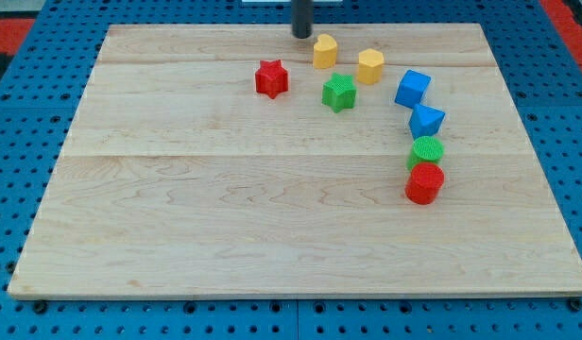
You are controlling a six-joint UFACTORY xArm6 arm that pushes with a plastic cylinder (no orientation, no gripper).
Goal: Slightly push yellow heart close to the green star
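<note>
The yellow heart [325, 51] lies near the view's top centre of the wooden board. The green star [338, 92] sits just below it, slightly to the right, with a small gap between them. My tip [301, 35] is at the board's top edge, just left of and a little above the yellow heart, close to it; I cannot tell whether it touches. The rod rises out of the view's top.
A second yellow block [370, 66], hexagonal, lies right of the heart. A red star [271, 78] is left of the green star. On the right a blue cube [413, 88], blue triangle [426, 120], green cylinder [427, 149] and red cylinder [424, 182] run downward.
</note>
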